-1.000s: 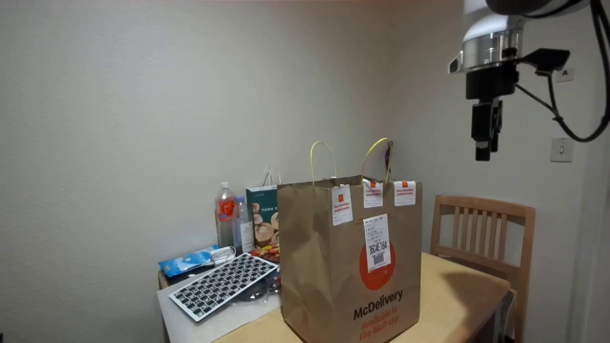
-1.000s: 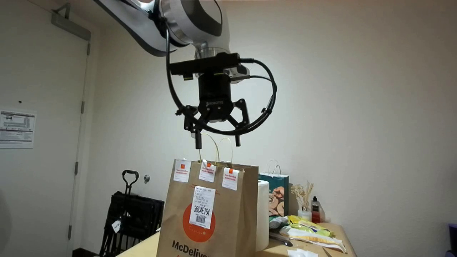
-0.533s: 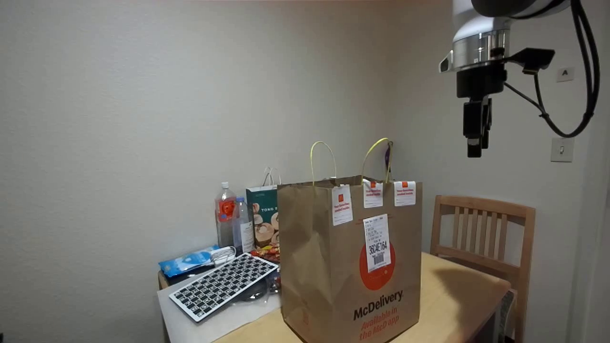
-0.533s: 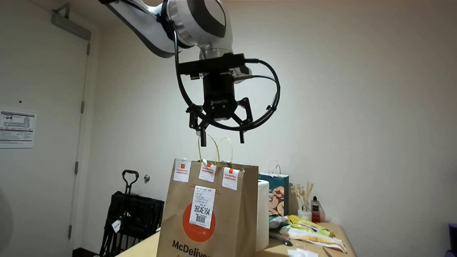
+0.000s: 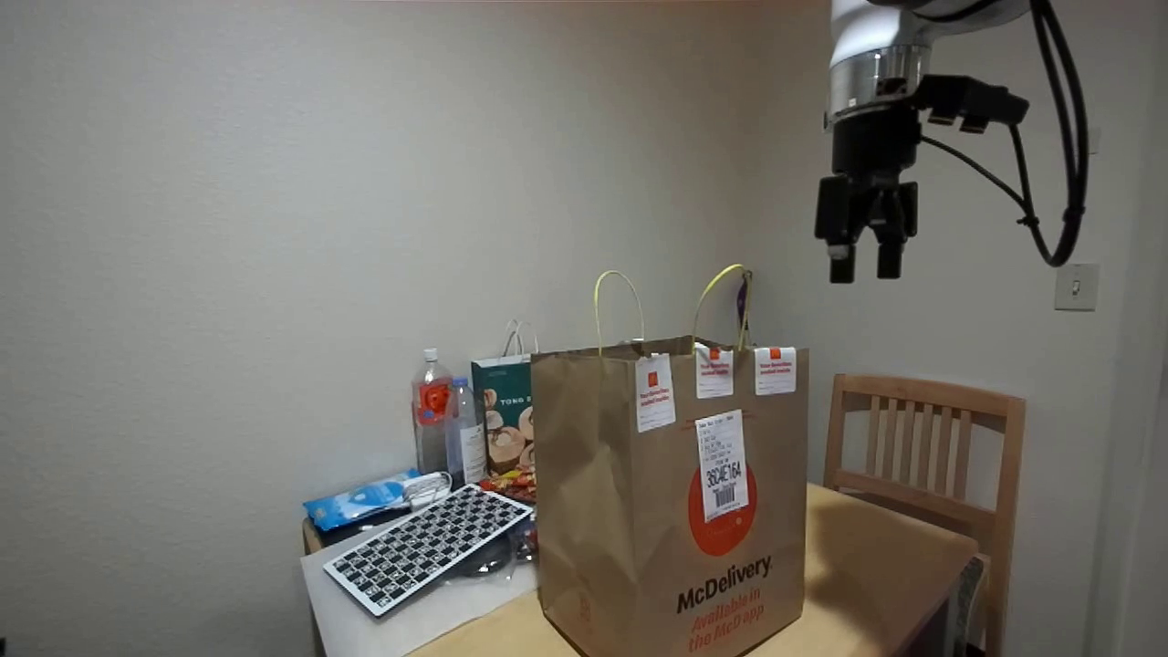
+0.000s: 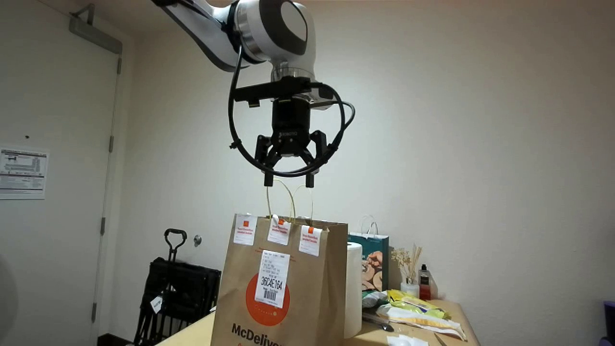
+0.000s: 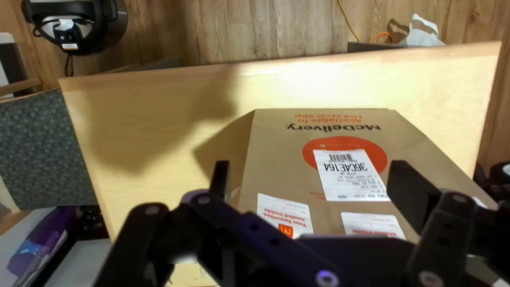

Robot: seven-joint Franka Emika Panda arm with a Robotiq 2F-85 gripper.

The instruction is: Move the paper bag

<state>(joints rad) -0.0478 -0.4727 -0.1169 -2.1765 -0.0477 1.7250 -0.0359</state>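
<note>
The paper bag, a tall brown carrier with orange McDelivery print and white stickers, stands upright on the table. It shows in both exterior views (image 5: 584,511) (image 6: 331,288) and the wrist view (image 7: 275,159). Its two thin yellowish handles (image 5: 728,271) stand up from the top edge. My gripper (image 5: 865,273) is open and empty, higher than the handles and to their right in that exterior view. In an exterior view the gripper (image 6: 289,183) lines up with the handle tops. In the wrist view the gripper (image 7: 312,169) frames the printed face, apart from it; the handles are hidden there.
The wooden table (image 5: 876,547) also bears a keyboard (image 5: 429,547), bottles (image 5: 432,411), a green printed carton bag (image 5: 504,411), a white paper roll (image 6: 354,288) and snack packets (image 6: 418,307). A wooden chair (image 5: 926,447) stands at the table's side.
My gripper has moved left and slightly up in an exterior view, towards the bag's handles, and has turned about its upright axis. The bag has not moved.
</note>
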